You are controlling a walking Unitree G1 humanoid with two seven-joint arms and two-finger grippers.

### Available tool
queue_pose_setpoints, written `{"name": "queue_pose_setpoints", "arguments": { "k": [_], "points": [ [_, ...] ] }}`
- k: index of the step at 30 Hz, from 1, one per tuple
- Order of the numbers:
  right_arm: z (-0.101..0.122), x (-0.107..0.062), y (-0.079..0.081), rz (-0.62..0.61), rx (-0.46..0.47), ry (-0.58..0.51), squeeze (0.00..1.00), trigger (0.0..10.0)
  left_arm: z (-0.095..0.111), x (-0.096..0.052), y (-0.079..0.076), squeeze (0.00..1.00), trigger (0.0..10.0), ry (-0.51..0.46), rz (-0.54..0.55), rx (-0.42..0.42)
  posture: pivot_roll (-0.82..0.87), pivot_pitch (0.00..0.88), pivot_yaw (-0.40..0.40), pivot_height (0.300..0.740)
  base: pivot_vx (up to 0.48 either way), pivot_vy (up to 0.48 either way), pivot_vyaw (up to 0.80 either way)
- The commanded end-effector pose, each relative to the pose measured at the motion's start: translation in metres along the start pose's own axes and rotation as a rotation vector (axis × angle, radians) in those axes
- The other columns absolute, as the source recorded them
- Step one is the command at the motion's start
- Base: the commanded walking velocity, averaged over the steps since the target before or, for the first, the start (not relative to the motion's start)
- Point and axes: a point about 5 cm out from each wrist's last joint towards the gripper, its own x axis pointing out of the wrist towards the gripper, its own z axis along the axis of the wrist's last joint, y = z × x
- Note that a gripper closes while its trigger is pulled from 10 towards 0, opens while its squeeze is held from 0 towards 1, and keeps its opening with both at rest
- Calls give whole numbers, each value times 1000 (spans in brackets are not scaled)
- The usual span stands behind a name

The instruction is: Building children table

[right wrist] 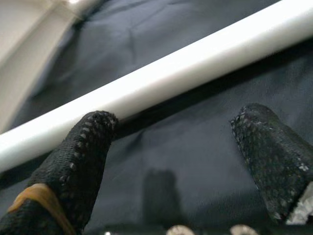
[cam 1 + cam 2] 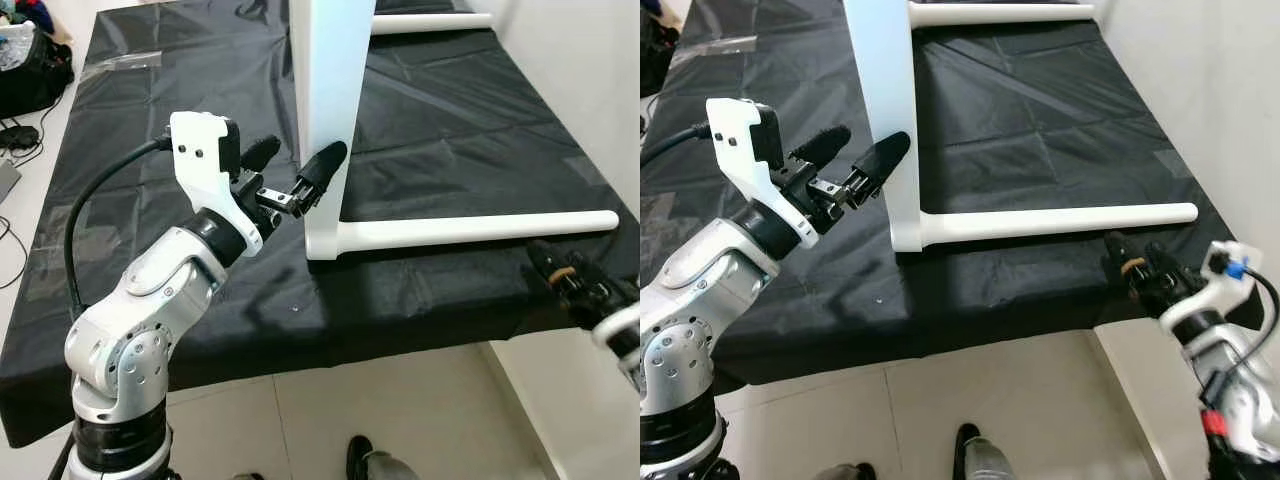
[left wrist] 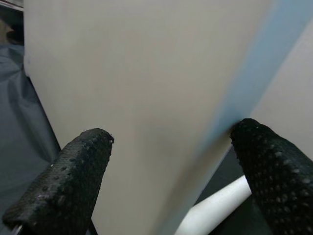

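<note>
White tabletop panel (image 2: pixel 330 90) stands on edge on the black-covered bench (image 2: pixel 450 130), roughly mid-width, its lower corner close to the near edge. Two white legs stick out to the right from it: near leg (image 2: pixel 480 230) lies along the cover parallel to the near edge, tip close to the right edge; far leg (image 2: pixel 430 22) sits higher, at the far side.

Left gripper (image 2: pixel 297 172) is at the panel's near edge, fingers spread, both on the panel's left side; contact can't be confirmed. Open cover to its left.

Right gripper (image 2: pixel 1135 258) is low at the near right corner of the bench, fingers apart, just short of the near leg, holding nothing. White wall (image 2: pixel 1200 90) close on the right, little room there. Tiled floor (image 2: pixel 400 420) below the near edge.
</note>
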Motion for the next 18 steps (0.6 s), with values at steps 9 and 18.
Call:
{"name": "queue_pose_setpoints", "arguments": {
  "k": [9,18],
  "points": [
    [27,-18,57,433,20,-27,0,10000,-9,-4,2,0,10000,9,-7,-4,-85,228,9,740,0,0,0],
    [27,25,74,305,-197,-11,0,10000,-21,-12,7,0,10000,37,24,-1,-90,194,4,740,0,0,0]
  ]
}}
